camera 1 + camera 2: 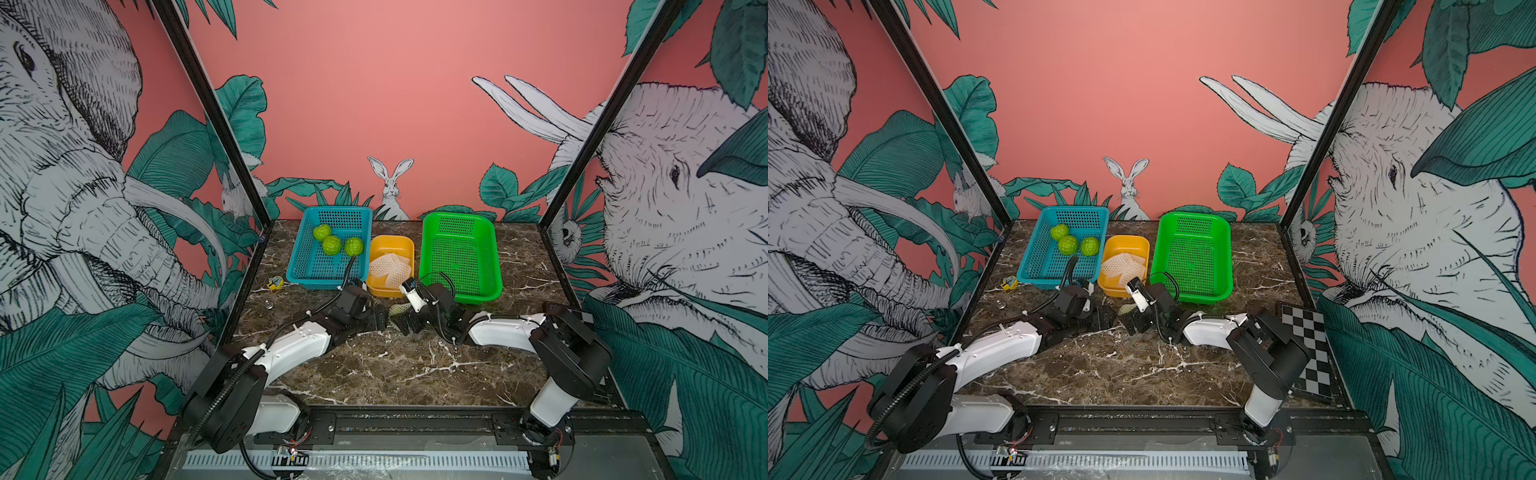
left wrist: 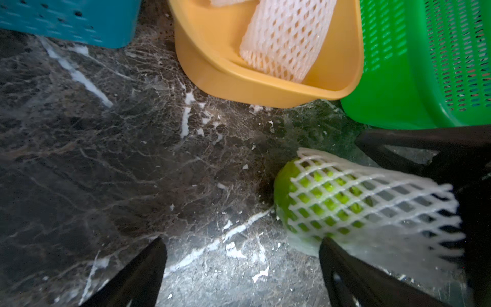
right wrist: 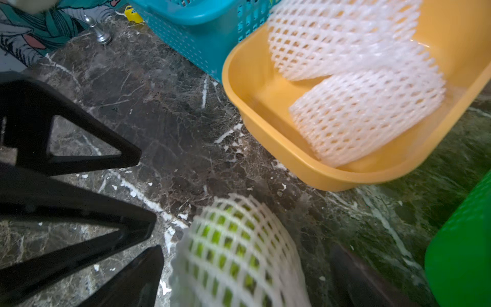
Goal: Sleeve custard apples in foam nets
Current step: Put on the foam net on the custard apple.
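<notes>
Three bare green custard apples [image 1: 331,245] lie in the blue basket [image 1: 296,249]. Loose off-white foam nets [image 1: 390,270] fill the yellow tub [image 1: 392,243]. Another custard apple, sleeved in a foam net [image 2: 326,202], lies on the marble in front of the tub; both top views show it [image 1: 400,308] between the two grippers. My left gripper [image 2: 243,255] is open over bare marble, with the netted fruit just outside one finger. My right gripper [image 3: 249,268] is open, its fingers on either side of the netted fruit [image 3: 233,252] with small gaps.
The empty green basket [image 1: 457,253] stands right of the tub. A small yellow object [image 1: 275,283] and a silver piece [image 1: 270,304] lie at the left of the table. A checkerboard card [image 1: 1308,345] lies at the right edge. Printed walls close in three sides.
</notes>
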{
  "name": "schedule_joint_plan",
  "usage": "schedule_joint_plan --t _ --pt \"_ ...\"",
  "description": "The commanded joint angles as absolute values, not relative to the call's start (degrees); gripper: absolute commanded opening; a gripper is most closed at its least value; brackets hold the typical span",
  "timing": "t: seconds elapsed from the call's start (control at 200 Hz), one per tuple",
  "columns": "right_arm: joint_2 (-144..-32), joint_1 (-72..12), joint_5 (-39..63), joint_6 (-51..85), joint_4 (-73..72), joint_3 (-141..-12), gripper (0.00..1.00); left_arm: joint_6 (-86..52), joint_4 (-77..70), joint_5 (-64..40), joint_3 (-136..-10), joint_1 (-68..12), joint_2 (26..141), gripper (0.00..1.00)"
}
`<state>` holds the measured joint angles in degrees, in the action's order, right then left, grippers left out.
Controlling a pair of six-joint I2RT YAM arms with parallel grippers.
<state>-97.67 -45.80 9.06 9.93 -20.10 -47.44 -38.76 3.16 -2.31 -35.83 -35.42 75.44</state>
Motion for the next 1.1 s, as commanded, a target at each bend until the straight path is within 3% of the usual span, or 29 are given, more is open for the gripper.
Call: schedule_joint_plan --t 0.0,0.26,0.365,0.82,1.005,1.095 --pt "-99.50 -46.12 9.16 11.87 -20.79 -49.51 0.98 -38.50 1.85 -1.13 -35.86 -35.20 75.23 0.93" --pt "-100.98 -46.07 7.78 10.74 -15.26 -52.17 0.85 -38.30 1.93 -0.44 -35.53 -35.20 74.97 0.93" --pt "-102.48 -46.14 8.17 10.49 -10.84 -54.92 0.84 -38.26 2.07 -0.19 -35.33 -35.11 74.75 0.93" --pt "-112.42 -47.55 5.97 10.75 10.79 -69.34 0.85 -37.53 5.36 2.73 -34.00 -34.45 70.34 0.94" --pt "-107.49 -47.46 5.97 11.80 12.60 -69.81 0.98 -37.09 5.80 2.64 -34.76 -34.28 70.30 0.94" --pt "-104.39 -47.45 6.48 12.64 13.93 -69.87 0.99 -37.07 5.56 2.54 -35.00 -34.30 70.32 0.95"
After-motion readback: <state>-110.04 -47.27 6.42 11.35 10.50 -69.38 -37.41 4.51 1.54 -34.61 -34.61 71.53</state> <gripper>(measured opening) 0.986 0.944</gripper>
